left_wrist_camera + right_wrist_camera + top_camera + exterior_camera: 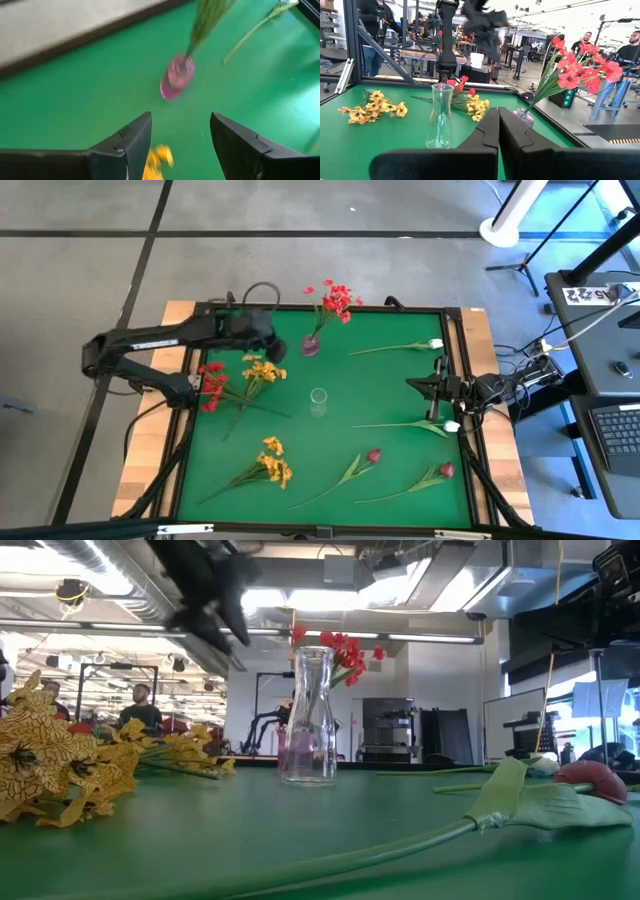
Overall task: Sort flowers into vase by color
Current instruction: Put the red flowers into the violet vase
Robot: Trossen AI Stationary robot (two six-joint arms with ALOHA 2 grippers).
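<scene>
Left wrist view shows the left gripper with its two dark, wedge-shaped fingers spread apart and nothing between them, above the green mat. Beyond them stands a small pink vase with green stems rising out of it. From overhead, this gripper hangs near the mat's far edge, just beside that pink vase, which holds a bunch of small red flowers leaning past the table edge.

A clear glass vase, narrow at the neck and wider at the base, stands empty near the middle. Left of it lie a red bunch and a yellow-orange bunch, stems crossing. Another yellow-orange bunch lies near the front. Two dark-red buds on long leafy stems lie at front right, and two white buds lie along the right side.

The right gripper rests at the right edge, fingers pressed together and empty.
</scene>
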